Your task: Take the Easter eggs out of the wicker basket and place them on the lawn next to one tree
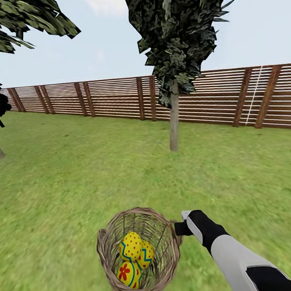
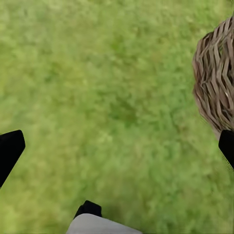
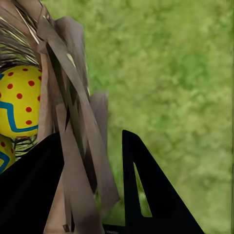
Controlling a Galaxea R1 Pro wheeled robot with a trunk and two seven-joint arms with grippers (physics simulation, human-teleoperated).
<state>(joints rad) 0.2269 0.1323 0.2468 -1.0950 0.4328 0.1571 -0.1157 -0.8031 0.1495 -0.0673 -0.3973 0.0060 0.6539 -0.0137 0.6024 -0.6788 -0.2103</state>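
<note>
Lawn (image 1: 56,189) all round, fence (image 1: 114,99) at the back. Wicker basket (image 1: 139,253) is held above the grass nearest the robot with all three Easter eggs (image 1: 134,255) inside. Right tool (image 1: 179,227) pinches the basket's rim; likely step: carry it steadily or let go and reach in. Left tool (image 2: 117,151) is spread beside the basket. Right wrist view shows wall strips (image 3: 73,126) between the fingers. Tree (image 1: 174,120) stands far beyond the basket.

We log three Easter eggs (image 1: 135,258) inside the upright wicker basket (image 1: 110,260) held above the lawn (image 1: 56,194); tree (image 1: 174,125) well beyond.
</note>
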